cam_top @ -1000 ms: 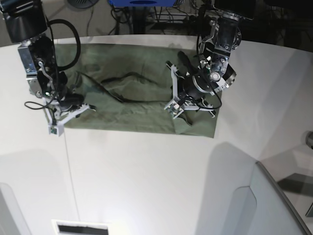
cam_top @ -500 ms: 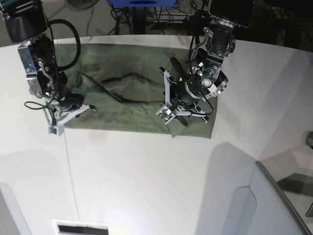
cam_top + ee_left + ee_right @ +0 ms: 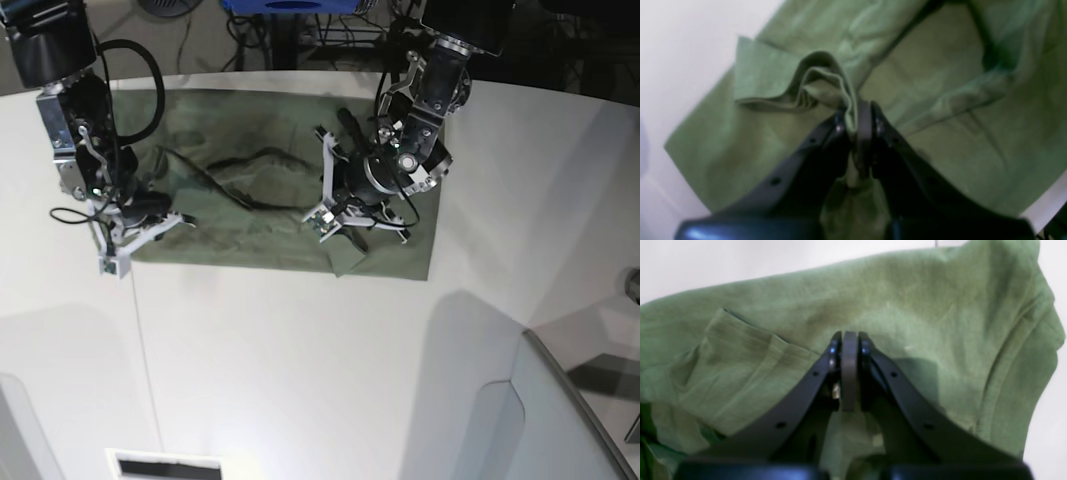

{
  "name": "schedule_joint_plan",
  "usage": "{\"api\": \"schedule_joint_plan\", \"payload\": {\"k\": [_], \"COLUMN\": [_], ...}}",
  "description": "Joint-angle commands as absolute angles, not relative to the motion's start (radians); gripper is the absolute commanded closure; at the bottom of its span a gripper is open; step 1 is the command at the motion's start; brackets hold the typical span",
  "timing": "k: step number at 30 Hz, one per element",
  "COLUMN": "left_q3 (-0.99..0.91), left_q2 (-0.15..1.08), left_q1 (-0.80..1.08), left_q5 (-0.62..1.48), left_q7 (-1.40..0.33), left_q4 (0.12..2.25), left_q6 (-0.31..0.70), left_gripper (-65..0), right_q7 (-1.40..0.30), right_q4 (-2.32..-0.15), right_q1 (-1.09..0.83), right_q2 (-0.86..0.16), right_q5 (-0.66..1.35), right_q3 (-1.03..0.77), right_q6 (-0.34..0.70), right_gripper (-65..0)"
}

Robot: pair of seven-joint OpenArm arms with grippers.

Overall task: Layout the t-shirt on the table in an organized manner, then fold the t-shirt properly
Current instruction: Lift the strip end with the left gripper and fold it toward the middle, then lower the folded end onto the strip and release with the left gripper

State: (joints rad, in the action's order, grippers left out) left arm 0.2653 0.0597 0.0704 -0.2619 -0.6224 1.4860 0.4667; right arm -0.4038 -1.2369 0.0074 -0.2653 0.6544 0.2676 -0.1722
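Observation:
The olive-green t-shirt (image 3: 250,225) lies spread across the far part of the white table (image 3: 300,360), creased through its middle. My left gripper (image 3: 338,228) is over the shirt's right half. In the left wrist view it (image 3: 855,115) is shut on a raised fold of the t-shirt (image 3: 957,100), and a flap curls over beside the tips. My right gripper (image 3: 125,245) is at the shirt's left front corner. In the right wrist view it (image 3: 849,340) is shut, with t-shirt (image 3: 907,300) cloth lying fairly flat beyond its fingers.
A grey translucent panel (image 3: 560,420) stands at the front right. A thin dark seam (image 3: 145,350) runs down the tabletop on the left. Cables and a blue object (image 3: 290,5) sit behind the far edge. A white slot (image 3: 165,465) is at the front.
My left gripper has moved left in the base view, dragging the shirt's right side inward with it. The right arm has stayed still.

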Motion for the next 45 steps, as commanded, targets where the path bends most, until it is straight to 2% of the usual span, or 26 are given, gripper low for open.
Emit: {"api": "schedule_joint_plan", "payload": {"k": [1, 20, 21, 24, 27, 40, 45], "left_q3": [0.266, 0.269, 0.269, 0.269, 0.295, 0.343, 0.343], "left_q2": [0.058, 0.058, 0.059, 0.059, 0.062, 0.061, 0.059], "left_q1": [0.058, 0.031, 0.031, 0.030, 0.028, 0.028, 0.028], "left_q5": [-0.257, -0.259, -0.259, -0.259, -0.259, -0.248, -0.248], "left_q7": [-0.608, -0.610, -0.610, -0.611, -0.615, -0.653, -0.659], "left_q4": [1.503, 1.463, 1.463, 1.466, 1.468, 1.469, 1.469], "left_q6": [0.461, 0.461, 0.461, 0.466, 0.466, 0.470, 0.561], "left_gripper": [0.0, 0.0, -0.3, -9.9, -13.0, -13.3, -13.2], "right_q7": [-0.384, -0.384, -0.384, -0.384, -0.384, -0.384, -0.384], "right_q4": [-1.254, -1.254, -1.254, -1.254, -1.254, -1.254, -1.254], "right_q1": [0.025, 0.027, 0.027, 0.027, 0.028, 0.028, 0.028], "right_q2": [-0.274, -0.274, -0.274, -0.274, -0.274, -0.274, -0.274], "right_q5": [0.659, 0.659, 0.659, 0.659, 0.659, 0.659, 0.659], "right_q3": [0.260, 0.260, 0.260, 0.260, 0.260, 0.265, 0.266], "right_q6": [-0.166, -0.166, -0.166, -0.166, -0.166, -0.166, -0.166], "right_gripper": [-1.5, -1.5, -1.5, -1.5, -1.5, -1.5, -1.5]}}
